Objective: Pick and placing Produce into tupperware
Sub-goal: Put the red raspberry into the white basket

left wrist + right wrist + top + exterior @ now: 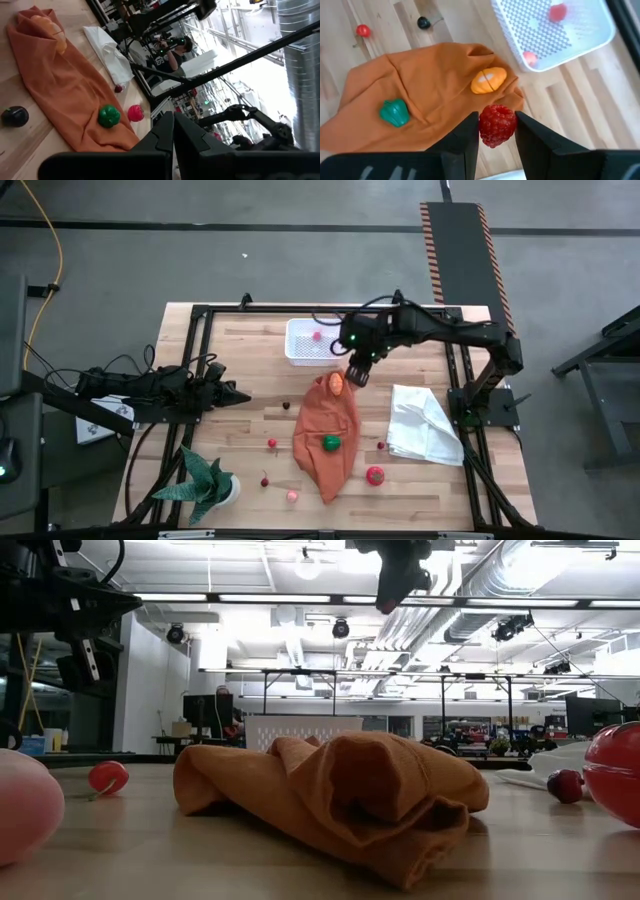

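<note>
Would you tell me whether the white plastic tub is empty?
Not empty: the white translucent tub holds two small red pieces, seen from the right wrist.

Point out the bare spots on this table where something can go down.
Bare wood lies between the potted plant and the orange cloth, apart from a few small fruits, and left of the white tub. It is crowded between orange cloth and white cloth.

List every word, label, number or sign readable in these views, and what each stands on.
None is readable.
Person's dark shirt, left wrist view: a pale print, too blurred to read.
Black ramp beyond the table: orange-and-black hazard stripes, no text.
Raspberry in the right claw, tupperware, orange cloth: no markings.
</note>
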You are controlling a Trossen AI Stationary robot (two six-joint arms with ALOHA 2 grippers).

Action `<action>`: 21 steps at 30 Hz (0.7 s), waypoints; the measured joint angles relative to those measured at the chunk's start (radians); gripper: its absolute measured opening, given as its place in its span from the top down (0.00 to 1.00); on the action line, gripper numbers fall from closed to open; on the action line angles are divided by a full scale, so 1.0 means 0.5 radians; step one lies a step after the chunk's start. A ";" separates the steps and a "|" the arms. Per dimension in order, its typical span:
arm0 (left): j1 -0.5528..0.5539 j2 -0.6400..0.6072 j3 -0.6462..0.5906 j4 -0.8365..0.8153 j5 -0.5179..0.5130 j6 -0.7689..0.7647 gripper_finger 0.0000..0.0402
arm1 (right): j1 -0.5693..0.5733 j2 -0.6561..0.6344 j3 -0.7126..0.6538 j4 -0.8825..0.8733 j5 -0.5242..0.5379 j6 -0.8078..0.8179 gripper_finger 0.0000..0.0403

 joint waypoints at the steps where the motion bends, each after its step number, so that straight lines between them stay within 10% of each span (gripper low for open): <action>1: 0.000 0.000 0.000 0.000 0.000 0.000 1.00 | -0.012 0.000 0.033 -0.028 0.000 -0.005 0.75; 21: -0.001 0.000 0.000 -0.009 -0.054 0.044 1.00 | -0.148 -0.001 0.467 -0.486 0.000 -0.146 0.75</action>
